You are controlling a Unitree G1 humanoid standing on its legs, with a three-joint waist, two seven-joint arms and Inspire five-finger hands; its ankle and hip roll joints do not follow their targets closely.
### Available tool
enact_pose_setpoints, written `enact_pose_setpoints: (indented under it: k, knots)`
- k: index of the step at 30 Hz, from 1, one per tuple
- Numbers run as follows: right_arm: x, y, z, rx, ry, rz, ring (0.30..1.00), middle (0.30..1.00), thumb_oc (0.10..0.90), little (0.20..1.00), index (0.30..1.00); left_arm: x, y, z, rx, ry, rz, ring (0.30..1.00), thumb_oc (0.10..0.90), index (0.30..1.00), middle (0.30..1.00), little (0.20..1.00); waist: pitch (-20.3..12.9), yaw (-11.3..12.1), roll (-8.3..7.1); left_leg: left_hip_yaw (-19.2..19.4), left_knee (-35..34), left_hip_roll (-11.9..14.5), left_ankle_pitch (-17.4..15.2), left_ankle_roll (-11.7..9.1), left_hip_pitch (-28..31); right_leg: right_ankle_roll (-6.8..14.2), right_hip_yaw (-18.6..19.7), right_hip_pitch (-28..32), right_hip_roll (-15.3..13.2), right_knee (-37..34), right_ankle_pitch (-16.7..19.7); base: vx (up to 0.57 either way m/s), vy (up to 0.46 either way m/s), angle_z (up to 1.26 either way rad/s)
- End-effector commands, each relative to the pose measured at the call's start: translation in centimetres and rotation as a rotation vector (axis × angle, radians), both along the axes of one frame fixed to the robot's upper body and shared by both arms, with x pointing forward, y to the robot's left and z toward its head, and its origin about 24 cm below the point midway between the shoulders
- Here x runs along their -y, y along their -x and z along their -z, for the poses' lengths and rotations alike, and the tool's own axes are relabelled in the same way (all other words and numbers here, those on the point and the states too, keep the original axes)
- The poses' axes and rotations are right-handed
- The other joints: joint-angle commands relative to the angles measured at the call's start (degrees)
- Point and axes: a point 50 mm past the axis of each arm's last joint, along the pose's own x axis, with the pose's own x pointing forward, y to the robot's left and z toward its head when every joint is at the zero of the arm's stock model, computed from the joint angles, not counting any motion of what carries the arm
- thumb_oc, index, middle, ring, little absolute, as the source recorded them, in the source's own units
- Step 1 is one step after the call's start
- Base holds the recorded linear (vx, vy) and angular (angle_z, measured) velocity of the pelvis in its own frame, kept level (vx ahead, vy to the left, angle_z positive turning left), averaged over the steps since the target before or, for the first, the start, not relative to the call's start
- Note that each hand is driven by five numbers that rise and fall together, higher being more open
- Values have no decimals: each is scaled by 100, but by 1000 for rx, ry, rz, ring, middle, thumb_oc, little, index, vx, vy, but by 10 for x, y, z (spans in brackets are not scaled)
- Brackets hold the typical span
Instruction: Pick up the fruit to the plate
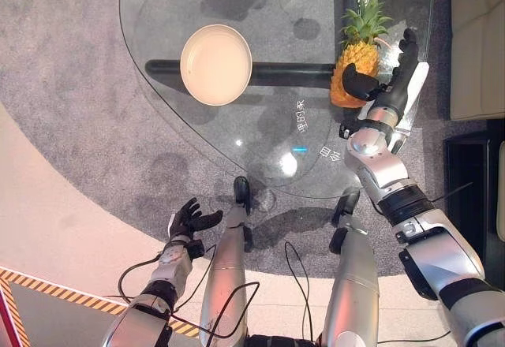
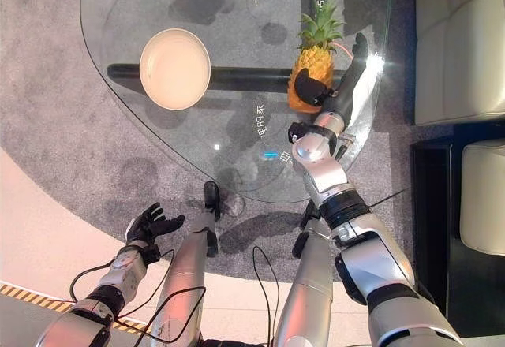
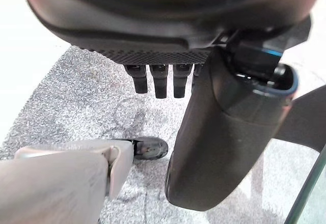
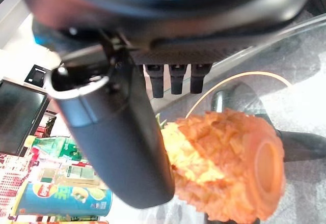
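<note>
A pineapple (image 1: 354, 65) rests on the glass table (image 1: 268, 134) at its right side, with the leafy crown towards the far edge. My right hand (image 1: 400, 75) is alongside it on the right, fingers straight and open. The thumb (image 4: 122, 142) reaches across the near end of the pineapple (image 4: 224, 168), right by its skin. An empty round cream plate (image 1: 215, 64) stands on the glass well to the left of the fruit. My left hand (image 1: 189, 219) hangs low at the lower left over the grey carpet, open and holding nothing, its thumb (image 3: 224, 132) relaxed.
A black bar (image 1: 292, 73) runs under the glass between plate and pineapple. A beige sofa (image 1: 476, 39) and a dark cabinet (image 1: 469, 181) stand to the right. Snack packs and a bottle (image 4: 66, 198) lie beyond the table's far edge.
</note>
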Motion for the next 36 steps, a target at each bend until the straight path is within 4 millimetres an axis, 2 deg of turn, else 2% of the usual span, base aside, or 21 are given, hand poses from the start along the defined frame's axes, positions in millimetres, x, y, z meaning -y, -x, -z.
enact_pose_setpoints:
  k: [1, 4, 5, 26, 36]
  knots:
    - [-10, 5, -46, 180, 31, -58, 900, 900, 800, 900, 900, -11, 7, 4, -13, -43, -29, 900, 800, 900, 900, 900, -119, 18, 217, -309, 467, 7, -233, -39, -397, 98, -185, -105, -143, -366, 339, -62, 10, -1]
    - [-14, 6, -44, 170, 30, -76, 900, 900, 800, 900, 900, -11, 8, 4, -13, -41, -31, 900, 800, 900, 900, 900, -119, 5, 214, -304, 454, 6, -223, -43, -393, 95, -176, -106, -125, -359, 325, 25, 1, 0]
    - [-15, 7, -38, 154, 29, -81, 900, 900, 800, 900, 900, -10, 11, 7, -25, -41, -30, 900, 800, 900, 900, 900, -119, 6, 215, -305, 487, 23, -383, -84, -246, 153, -139, 16, -118, -290, 159, 73, 1, 0]
    - [-39, 19, -12, 93, 23, -228, 900, 900, 800, 900, 900, -6, 14, 9, -19, -37, -45, 900, 800, 900, 900, 900, -119, -85, 166, -267, 450, 50, -311, -110, -327, 147, -101, -48, -57, -338, 168, 3, 0, 0]
    - [-37, 15, 1, 40, -25, -189, 900, 900, 800, 900, 900, -7, 14, 9, -24, -39, -38, 900, 800, 900, 900, 900, -119, -84, 183, -263, 449, 57, -295, -115, -336, 134, -97, -53, -61, -334, 164, 0, 0, 0]
